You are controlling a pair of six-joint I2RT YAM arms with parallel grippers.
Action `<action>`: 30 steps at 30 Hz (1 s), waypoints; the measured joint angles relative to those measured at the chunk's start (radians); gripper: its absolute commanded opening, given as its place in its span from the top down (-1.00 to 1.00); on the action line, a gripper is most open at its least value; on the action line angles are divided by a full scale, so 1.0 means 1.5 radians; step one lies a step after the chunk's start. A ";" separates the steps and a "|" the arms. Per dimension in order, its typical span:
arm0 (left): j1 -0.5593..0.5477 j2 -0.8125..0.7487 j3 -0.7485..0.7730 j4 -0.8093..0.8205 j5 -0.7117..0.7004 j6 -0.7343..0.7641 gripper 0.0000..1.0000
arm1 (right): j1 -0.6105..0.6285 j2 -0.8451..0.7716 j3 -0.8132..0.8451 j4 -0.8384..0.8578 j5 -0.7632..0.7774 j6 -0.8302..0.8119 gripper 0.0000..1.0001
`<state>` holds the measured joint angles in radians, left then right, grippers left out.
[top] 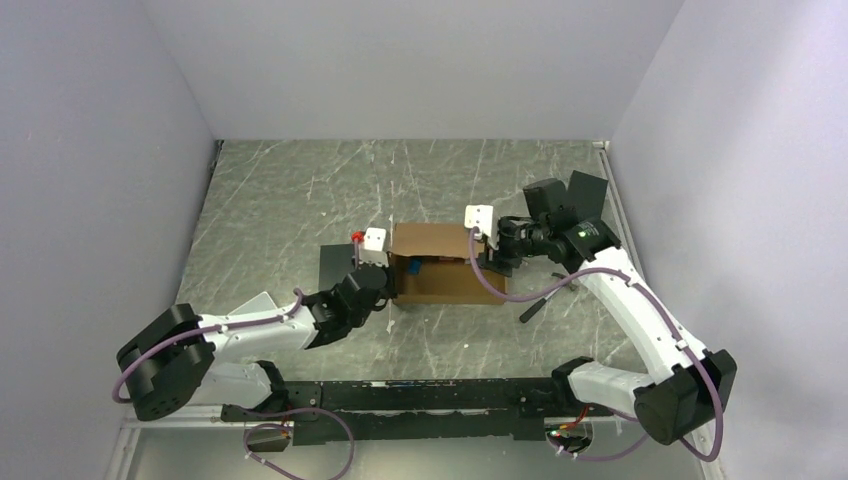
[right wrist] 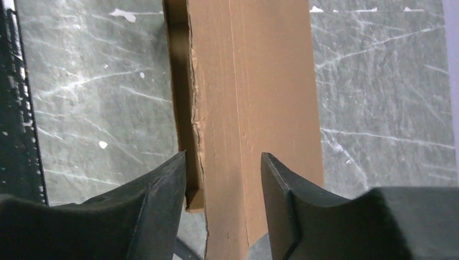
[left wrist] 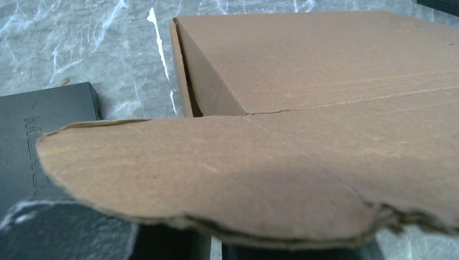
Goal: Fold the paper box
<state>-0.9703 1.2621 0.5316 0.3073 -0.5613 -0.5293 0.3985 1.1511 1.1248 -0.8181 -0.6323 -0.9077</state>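
Note:
The paper box (top: pixel 445 262) is brown cardboard, partly folded, in the middle of the table. My left gripper (top: pixel 383 278) is at its left side. In the left wrist view a rounded cardboard flap (left wrist: pixel 205 173) lies over my left gripper (left wrist: pixel 216 248). Only the dark fingers (left wrist: pixel 168 246) show under the flap, with a thin slit between them. My right gripper (top: pixel 490 256) is at the box's right side. In the right wrist view my right gripper (right wrist: pixel 223 162) is open and straddles the front flap of the box's lid without pinching it.
A black rectangular block (top: pixel 335 262) lies flat just left of the box and also shows in the left wrist view (left wrist: pixel 43 141). A dark slim tool (top: pixel 540 300) lies right of the box. A black object (top: pixel 588 190) stands at the far right wall.

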 measured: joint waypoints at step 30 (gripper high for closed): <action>-0.001 -0.482 0.030 -0.345 0.181 0.084 -0.74 | 0.022 -0.079 -0.184 0.104 0.053 -0.079 1.00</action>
<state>-0.9718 0.5388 0.5762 -0.2100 -0.2893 -0.4026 0.4320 1.0325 0.8482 -0.6617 -0.5526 -1.0256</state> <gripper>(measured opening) 0.873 0.019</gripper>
